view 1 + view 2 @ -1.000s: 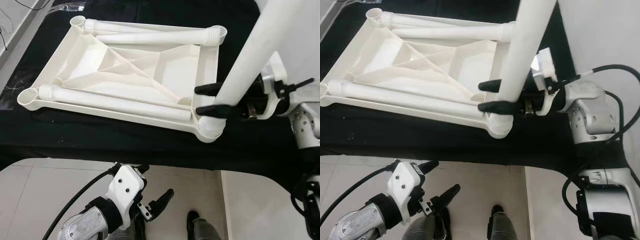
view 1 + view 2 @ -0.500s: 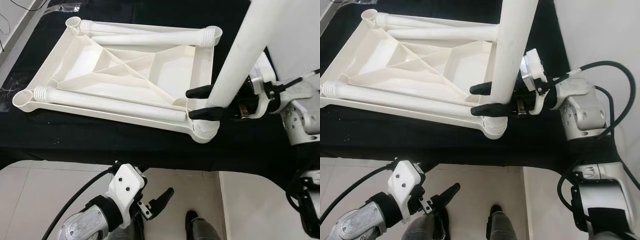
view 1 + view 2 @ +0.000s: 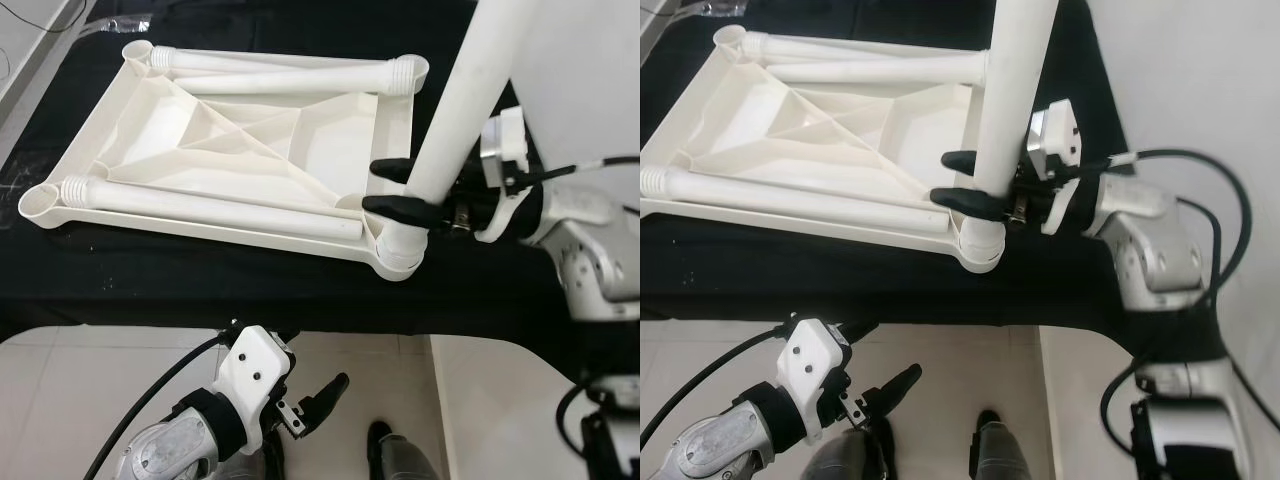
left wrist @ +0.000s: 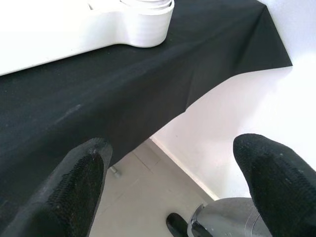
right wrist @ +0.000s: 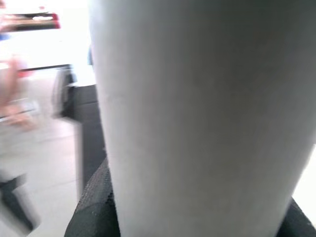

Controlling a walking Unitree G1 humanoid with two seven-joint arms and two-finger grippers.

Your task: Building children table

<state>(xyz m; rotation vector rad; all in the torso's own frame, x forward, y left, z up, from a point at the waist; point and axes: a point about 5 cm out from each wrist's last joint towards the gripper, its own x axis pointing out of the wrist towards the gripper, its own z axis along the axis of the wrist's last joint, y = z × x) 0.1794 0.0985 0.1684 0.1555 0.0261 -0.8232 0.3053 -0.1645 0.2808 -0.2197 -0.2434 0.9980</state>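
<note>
White plastic tabletop point(image 3: 250, 150) upside down, right gripper point(image 3: 395, 187) jaws grasping upright leg point(image 3: 450, 120), left gripper point(image 3: 315, 405) jaws released

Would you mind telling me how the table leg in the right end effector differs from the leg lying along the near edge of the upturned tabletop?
The held leg stands nearly upright, its lower end in the near right corner socket; the near lying leg rests flat on the tabletop. The right end effector grips the held leg; nothing grips the lying leg. Both are white plastic tubes.

White table top point(image 3: 250, 150) and white leg point(image 3: 450, 120) on plain black cloth point(image 3: 200, 280).
</note>
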